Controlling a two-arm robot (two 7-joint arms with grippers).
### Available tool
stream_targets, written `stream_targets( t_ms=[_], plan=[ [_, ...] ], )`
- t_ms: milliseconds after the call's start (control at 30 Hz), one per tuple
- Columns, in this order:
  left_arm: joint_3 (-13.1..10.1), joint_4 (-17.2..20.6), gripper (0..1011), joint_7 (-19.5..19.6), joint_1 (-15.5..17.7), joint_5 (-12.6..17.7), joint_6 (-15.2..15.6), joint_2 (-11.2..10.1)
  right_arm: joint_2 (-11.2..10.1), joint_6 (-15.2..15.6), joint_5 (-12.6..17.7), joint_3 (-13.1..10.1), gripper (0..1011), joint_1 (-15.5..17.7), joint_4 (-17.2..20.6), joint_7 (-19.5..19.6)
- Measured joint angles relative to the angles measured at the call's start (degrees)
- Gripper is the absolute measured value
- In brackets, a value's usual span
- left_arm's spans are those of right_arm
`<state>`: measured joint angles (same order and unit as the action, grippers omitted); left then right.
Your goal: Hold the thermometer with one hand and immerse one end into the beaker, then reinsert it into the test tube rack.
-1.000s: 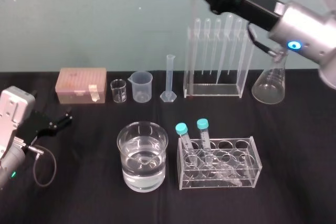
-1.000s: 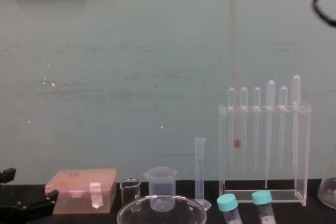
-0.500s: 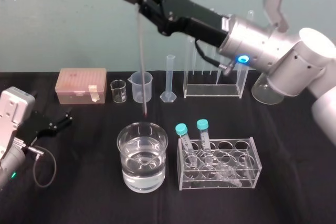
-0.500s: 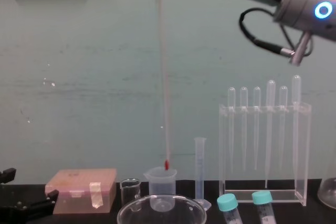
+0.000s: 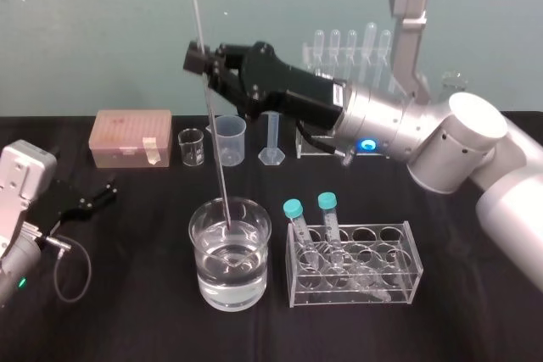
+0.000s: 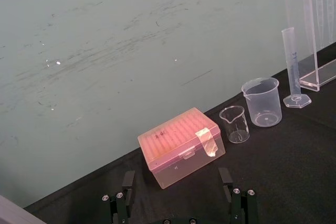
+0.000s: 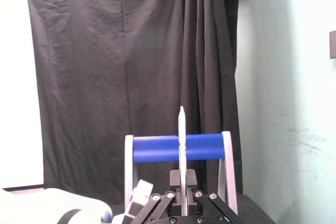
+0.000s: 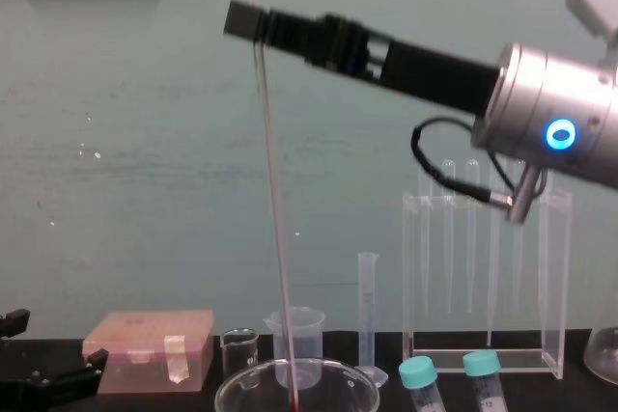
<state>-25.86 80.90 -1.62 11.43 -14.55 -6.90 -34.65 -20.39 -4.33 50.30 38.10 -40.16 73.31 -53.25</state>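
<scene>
The right arm comes in from 3 o'clock and stretches across the table (image 5: pixel 127 311) toward 9 o'clock. It slopes up to its tip, and its long black end is held out straight. The right gripper (image 5: pixel 204 61) hangs high over the table and is pinched tight on the thermometer (image 5: pixel 216 150), near the rod's top. A short bit of the rod sticks out above the grip. In the right wrist view, the right gripper (image 7: pixel 182 196) squeezes the thermometer (image 7: pixel 182 145) from both sides.

The thermometer (image 8: pixel 273 209) stands almost upright, with its top leaning a little toward 11 o'clock. Its red low end is down inside the beaker (image 5: pixel 204 281), past the rim. I cannot tell how deep it goes into the water. In the chest view, the right gripper (image 8: pixel 253 24) is straight above the beaker (image 8: pixel 232 393).

The beaker sits at 6 o'clock on the table. The rack (image 5: pixel 356 61) stands at the back, at 1 o'clock from the beaker, partly behind the arm. In the chest view, the rack (image 8: pixel 560 277) has pipettes (image 8: pixel 448 238) hanging in it.

The left arm rests at 9 o'clock by the table's edge. The left gripper (image 5: pixel 97 197) holds nothing. In the left wrist view, the left gripper (image 6: pixel 178 203) has its fingers spread wide apart. A pink box (image 6: pixel 181 145) lies ahead of it.
</scene>
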Motion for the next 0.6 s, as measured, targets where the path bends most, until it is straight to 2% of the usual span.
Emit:
stream_targets(
  t_ms=[233,600],
  plan=[
    [0.0,0.0,1008,0.0,0.0,0.0,0.0,0.0,1.2,-2.4,-0.3,0.2,56,1.5,-3.0,-2.5],
    [0.0,0.0,1008,0.0,0.0,0.0,0.0,0.0,2.4,-4.0,-1.5,0.4,56,2.7,-6.5,-4.3]
  ],
)
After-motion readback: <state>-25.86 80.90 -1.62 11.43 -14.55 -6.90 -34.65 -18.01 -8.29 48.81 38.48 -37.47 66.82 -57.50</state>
